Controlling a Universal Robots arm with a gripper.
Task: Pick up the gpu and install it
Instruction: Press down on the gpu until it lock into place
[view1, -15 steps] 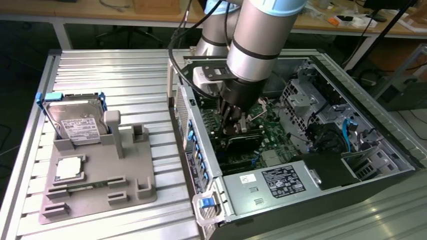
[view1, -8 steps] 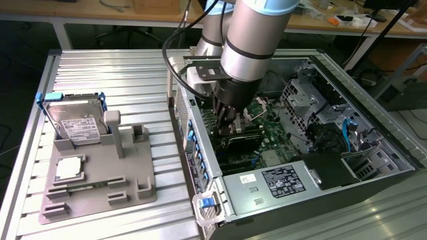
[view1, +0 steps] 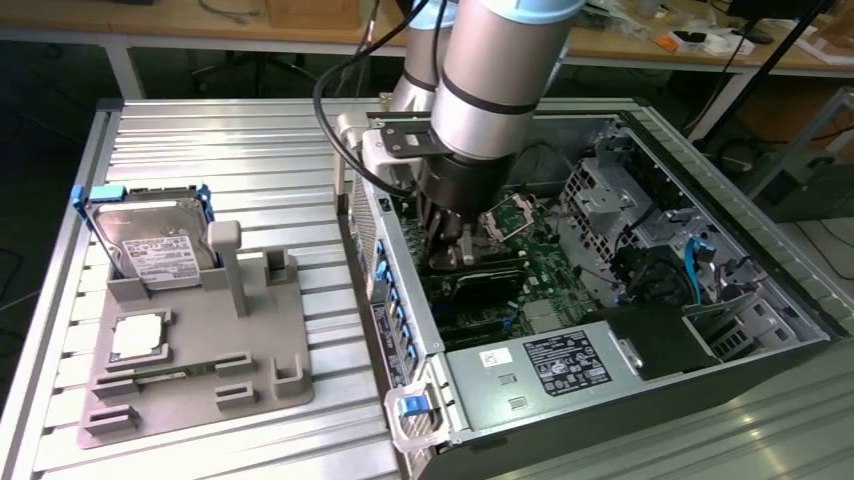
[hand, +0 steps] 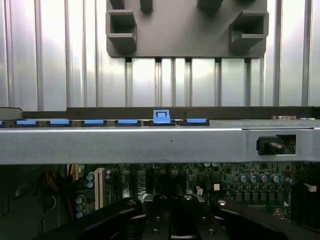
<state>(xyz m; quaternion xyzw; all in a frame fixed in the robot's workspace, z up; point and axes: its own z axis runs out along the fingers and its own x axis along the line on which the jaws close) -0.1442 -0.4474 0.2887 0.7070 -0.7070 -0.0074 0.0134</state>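
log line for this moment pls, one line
stage: gpu install | gripper: shut, down inside open pc case above motherboard | gpu: black card at fingers | hard drive, cpu chip: on gray holder tray

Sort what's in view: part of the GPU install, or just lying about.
Job in hand: gripper, down inside the open computer case; motherboard.
Lying about: hard drive; CPU chip; grey parts holder.

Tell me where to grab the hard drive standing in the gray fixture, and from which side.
Take the hard drive by its upper part, just under the blue frame, coming from above and pinching across its two broad faces. It stands on edge with its lower end sunk in the fixture, so the top is the free part.
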